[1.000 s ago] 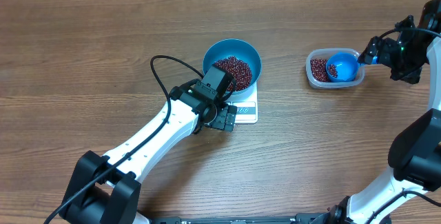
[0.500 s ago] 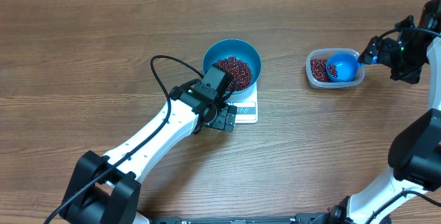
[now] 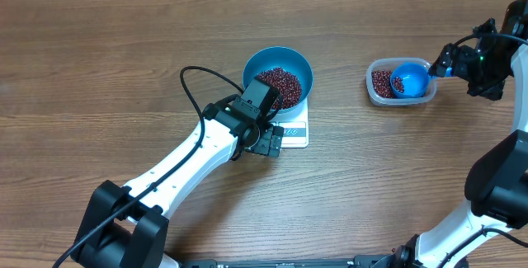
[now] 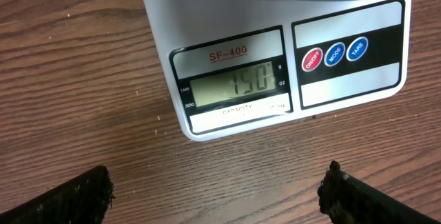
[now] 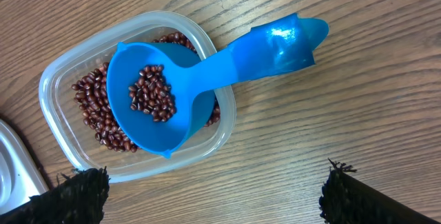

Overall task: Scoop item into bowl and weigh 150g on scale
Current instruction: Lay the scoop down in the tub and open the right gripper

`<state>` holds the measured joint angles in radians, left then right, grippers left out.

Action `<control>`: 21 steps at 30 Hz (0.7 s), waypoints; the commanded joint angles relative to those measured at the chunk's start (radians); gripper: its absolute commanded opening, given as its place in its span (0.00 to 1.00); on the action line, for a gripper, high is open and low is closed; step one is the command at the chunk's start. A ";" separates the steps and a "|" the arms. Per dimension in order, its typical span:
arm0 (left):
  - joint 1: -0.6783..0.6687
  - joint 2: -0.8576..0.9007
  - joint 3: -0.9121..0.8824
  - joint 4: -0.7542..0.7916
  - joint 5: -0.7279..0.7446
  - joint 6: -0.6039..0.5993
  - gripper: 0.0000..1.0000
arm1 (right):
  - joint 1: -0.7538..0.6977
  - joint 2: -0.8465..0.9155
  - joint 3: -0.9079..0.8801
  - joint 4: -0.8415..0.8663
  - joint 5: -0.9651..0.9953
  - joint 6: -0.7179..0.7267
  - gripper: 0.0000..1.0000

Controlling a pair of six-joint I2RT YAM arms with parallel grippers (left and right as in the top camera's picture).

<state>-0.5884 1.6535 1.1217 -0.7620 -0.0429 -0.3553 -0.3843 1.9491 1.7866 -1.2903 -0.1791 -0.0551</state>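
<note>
- The beans [image 3: 279,82] form a heap inside the blue bowl [image 3: 295,59].
- The bowl stands on the scale [image 4: 289,72], directly ahead of the left gripper [image 4: 217,200] and beyond the display strip.
- The scale's display strip and three round buttons face the left gripper; the digits appear to read 150.
- The left gripper hovers just short of the scale's near edge, fingers spread wide apart, nothing between them.
- More beans lie in the clear tub [image 5: 62,86], ahead of the right gripper [image 5: 213,203].
- The blue scoop [image 5: 158,100] rests in the tub with a small load of beans; its handle overhangs the rim, angled away to the gripper's right.
- The right gripper's fingers stand wide apart, touching nothing.
- All items sit on the wooden table [image 3: 124,54].
</note>
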 commanded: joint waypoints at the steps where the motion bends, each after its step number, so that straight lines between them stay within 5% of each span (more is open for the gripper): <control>1: -0.001 0.007 0.020 0.001 -0.016 0.023 0.99 | 0.002 -0.027 0.007 0.005 -0.009 0.002 1.00; 21: -0.001 0.007 0.020 0.001 -0.016 0.023 0.99 | 0.006 -0.062 0.007 0.005 -0.006 0.002 1.00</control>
<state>-0.5884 1.6535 1.1217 -0.7620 -0.0429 -0.3553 -0.3843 1.9480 1.7866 -1.2903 -0.1791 -0.0551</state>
